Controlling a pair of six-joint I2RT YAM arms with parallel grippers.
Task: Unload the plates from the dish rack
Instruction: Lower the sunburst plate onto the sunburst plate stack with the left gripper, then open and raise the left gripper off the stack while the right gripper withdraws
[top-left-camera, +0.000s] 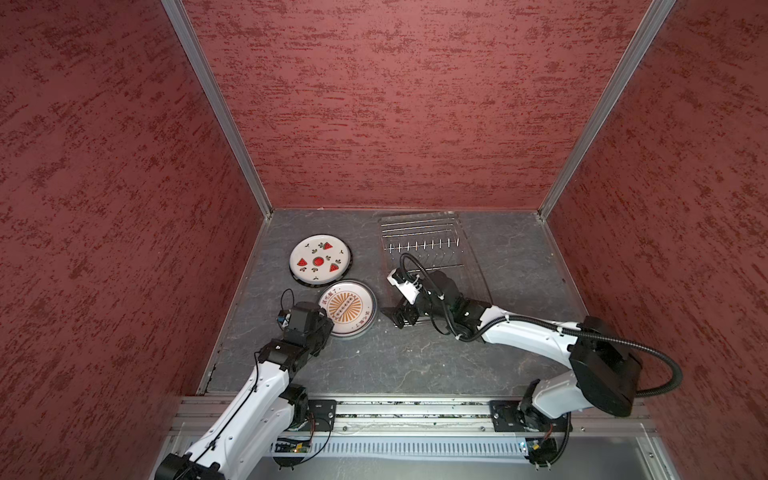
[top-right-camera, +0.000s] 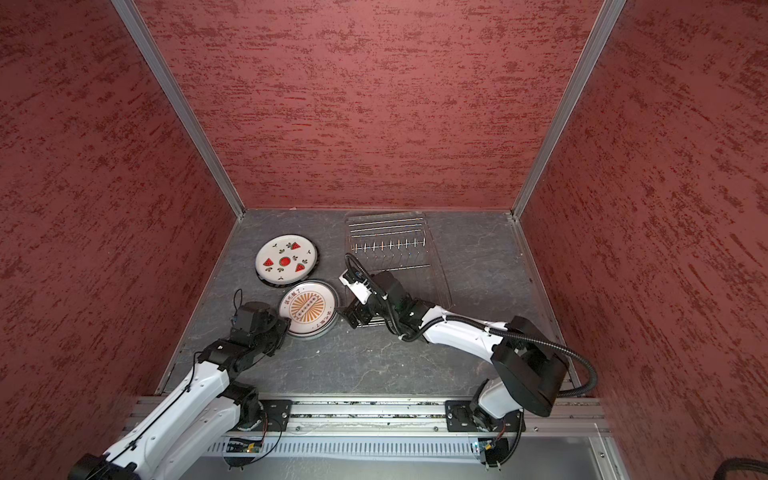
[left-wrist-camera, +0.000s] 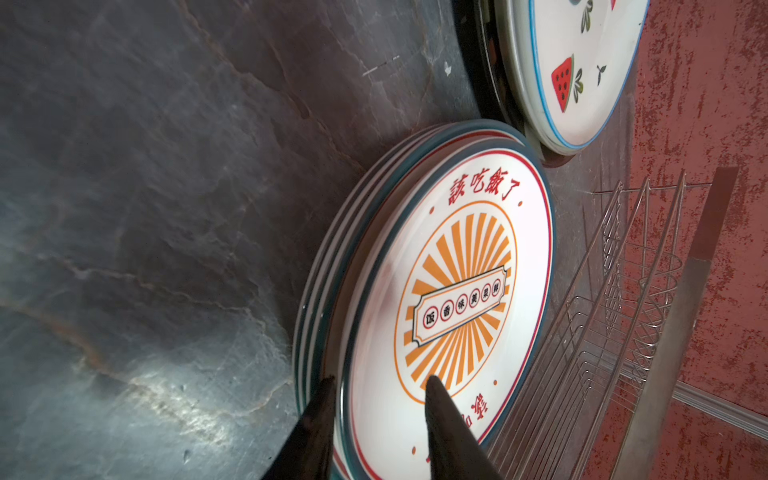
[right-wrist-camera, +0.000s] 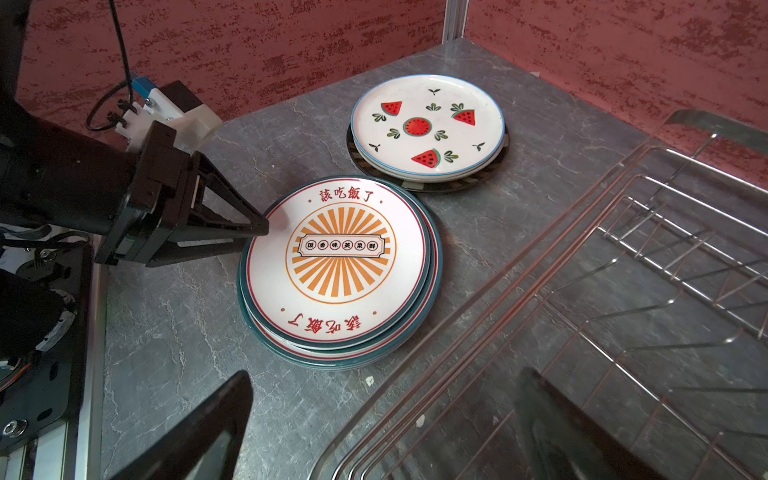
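Note:
Two stacks of plates lie on the grey tabletop, left of the dish rack (top-left-camera: 419, 245) (top-right-camera: 386, 245) (right-wrist-camera: 623, 249) (left-wrist-camera: 623, 311). No plate stands in the silver wire rack. The far stack has a watermelon plate (top-left-camera: 318, 262) (top-right-camera: 285, 262) (right-wrist-camera: 428, 124) (left-wrist-camera: 582, 83) on top and a dark-rimmed plate (right-wrist-camera: 492, 166) at the bottom. The near stack is topped by an orange sunburst plate (top-left-camera: 347, 307) (top-right-camera: 308, 309) (right-wrist-camera: 338, 257) (left-wrist-camera: 453, 270). My left gripper (top-left-camera: 330, 322) (top-right-camera: 286, 322) (left-wrist-camera: 380, 378) (right-wrist-camera: 259, 237) is partly open around that plate's near rim, one finger on its face. My right gripper (top-left-camera: 401, 318) (top-right-camera: 353, 318) (right-wrist-camera: 386, 376) hangs open and empty over the rack's near left corner.
Red textured walls close in the left, back and right sides. Bare tabletop lies under the rack. An aluminium rail (top-left-camera: 415, 409) carrying both arm bases runs along the front edge. Bare tabletop (top-left-camera: 395, 357) spreads in front of the plates and rack.

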